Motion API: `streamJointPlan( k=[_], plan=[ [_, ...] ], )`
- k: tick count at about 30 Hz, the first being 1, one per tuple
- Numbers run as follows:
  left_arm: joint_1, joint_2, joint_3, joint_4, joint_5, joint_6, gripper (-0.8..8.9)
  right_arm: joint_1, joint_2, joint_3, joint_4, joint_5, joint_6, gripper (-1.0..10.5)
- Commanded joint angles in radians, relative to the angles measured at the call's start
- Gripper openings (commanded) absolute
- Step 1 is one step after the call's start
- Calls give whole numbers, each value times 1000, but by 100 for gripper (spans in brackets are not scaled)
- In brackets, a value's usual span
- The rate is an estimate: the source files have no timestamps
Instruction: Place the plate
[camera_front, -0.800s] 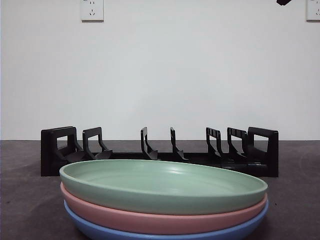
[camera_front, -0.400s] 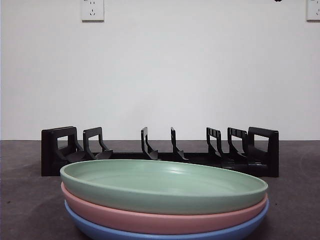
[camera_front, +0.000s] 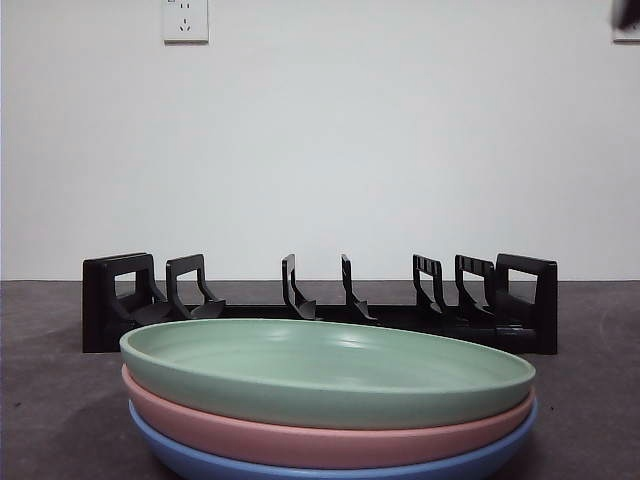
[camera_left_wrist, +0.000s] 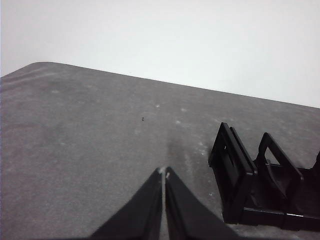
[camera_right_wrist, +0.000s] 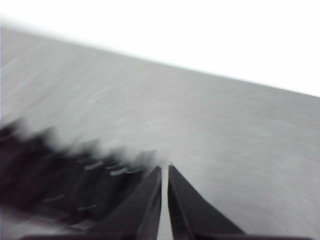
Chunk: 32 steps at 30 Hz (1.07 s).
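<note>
Three plates are stacked close to the front camera: a green plate (camera_front: 330, 370) on top, a pink plate (camera_front: 320, 437) under it and a blue plate (camera_front: 300, 465) at the bottom. Behind them stands a black slotted plate rack (camera_front: 320, 305). My left gripper (camera_left_wrist: 164, 173) is shut and holds nothing, hovering over bare table beside one end of the rack (camera_left_wrist: 250, 182). My right gripper (camera_right_wrist: 165, 170) is shut and holds nothing; its view is motion-blurred, with the rack (camera_right_wrist: 60, 170) as a dark smear beside it. No gripper is at the plates.
The dark grey table (camera_front: 50, 420) runs up to a white wall with two sockets (camera_front: 185, 20). A blurred dark arm tip (camera_front: 628, 12) shows at the top right corner of the front view.
The black arm tip at the top of the front view has slid right, into the corner. Plates and rack have not moved.
</note>
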Motion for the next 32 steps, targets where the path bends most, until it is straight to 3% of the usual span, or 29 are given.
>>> streamJointPlan(
  k=[1,6,13,32],
  plan=[
    [0,0,-20,11,2,-3,7,-70,-163,-278,193,-17,25,19],
    [0,0,-20,11,2,-3,7,-179,-472,-568,254,-18,31,19],
    [0,0,-20,11,2,-3,7,-232,-740,-746,198,-21,80,19],
    [-1,0,-20,12,1,-3,7,-261,-753,-745,204,-17,95,19]
  ],
)
